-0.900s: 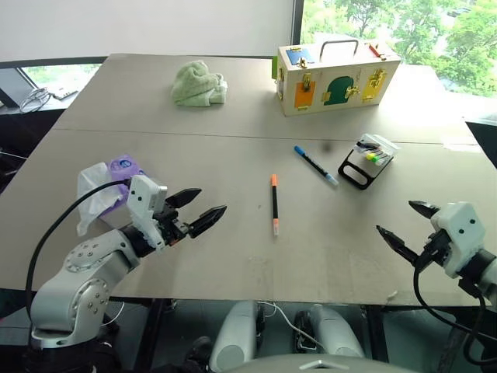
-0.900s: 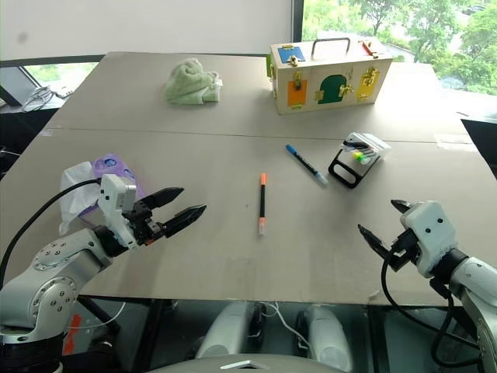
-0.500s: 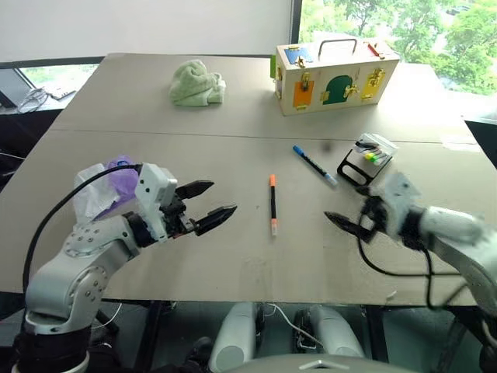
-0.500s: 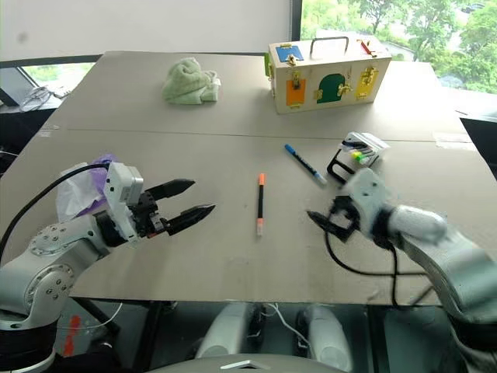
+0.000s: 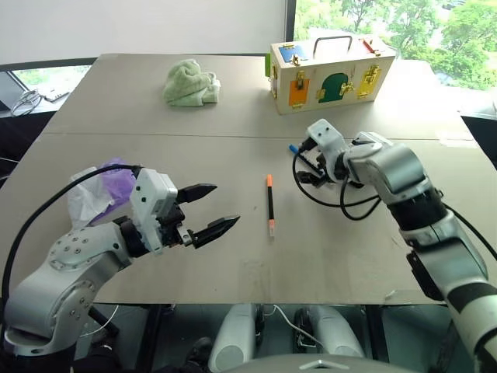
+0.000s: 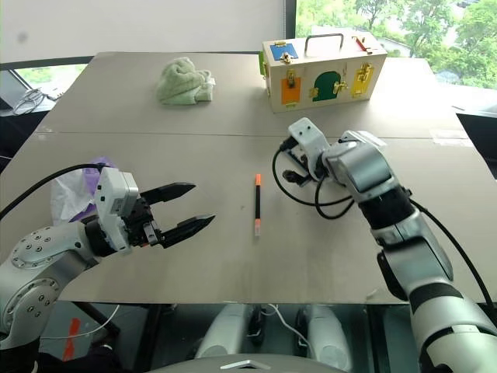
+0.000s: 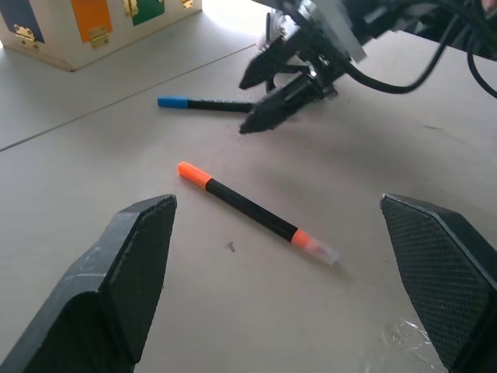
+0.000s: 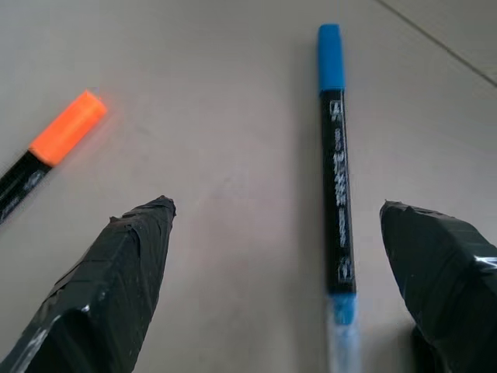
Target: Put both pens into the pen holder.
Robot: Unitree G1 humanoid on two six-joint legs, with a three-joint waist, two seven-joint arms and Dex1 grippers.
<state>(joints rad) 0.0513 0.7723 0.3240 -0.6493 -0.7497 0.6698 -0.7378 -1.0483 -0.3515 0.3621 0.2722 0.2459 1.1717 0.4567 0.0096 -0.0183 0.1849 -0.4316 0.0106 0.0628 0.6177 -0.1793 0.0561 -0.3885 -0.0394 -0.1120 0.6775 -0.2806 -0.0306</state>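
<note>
The orange-capped pen lies loose in the middle of the table, and the left wrist view also has this orange pen. The blue-capped pen lies flat beyond it, and its cap peeks out by my right gripper. My right gripper hovers open just over the blue pen, which sits between the two fingers but nearer one of them. My left gripper is open and empty, held above the table left of the orange pen. My right arm hides the pen holder.
A wooden latch box with a handle stands at the back right. A green cloth lies at the back left. A white and purple plastic bag sits beside my left arm. The table's front edge is close.
My right arm swung from the table's front right corner up and left to the blue pen, staying open. My left gripper edged slightly toward the orange pen.
</note>
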